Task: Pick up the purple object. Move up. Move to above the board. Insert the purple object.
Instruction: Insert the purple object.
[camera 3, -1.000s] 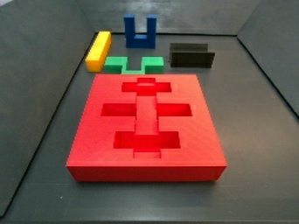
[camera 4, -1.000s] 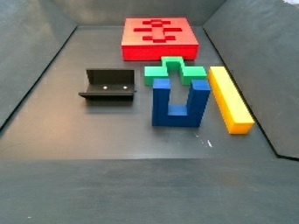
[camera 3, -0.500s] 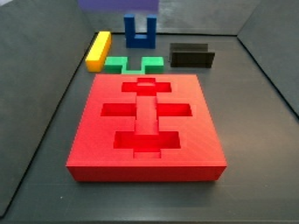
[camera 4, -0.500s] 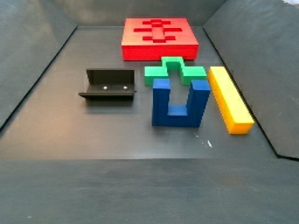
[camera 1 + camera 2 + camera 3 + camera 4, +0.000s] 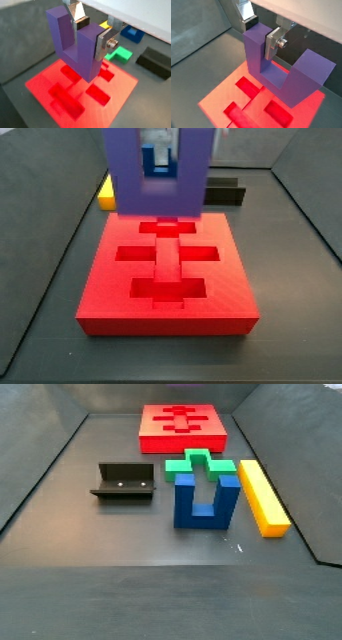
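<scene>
My gripper [image 5: 92, 32] is shut on one prong of the purple object [image 5: 75, 45], a violet U-shaped block held with its prongs up. Both wrist views show the silver fingers [image 5: 273, 44] clamping that prong. The purple object [image 5: 158, 183] hangs above the far end of the board [image 5: 167, 268], a thick red slab with brighter red cross and bar recesses. In both wrist views the board [image 5: 238, 102] lies right below the block's base. In a side view the board [image 5: 183, 424] shows at the back, and the block and gripper are out of frame.
A blue U-shaped block [image 5: 207, 489], a green notched block [image 5: 201, 462] and a yellow bar [image 5: 263, 496] stand in a group off the board's end. The dark fixture [image 5: 123, 481] stands beside them. Grey walls enclose the floor.
The purple object, only at the top edge of a side view half a second ago, has come down further into view over the board's far end. Nothing else moved.
</scene>
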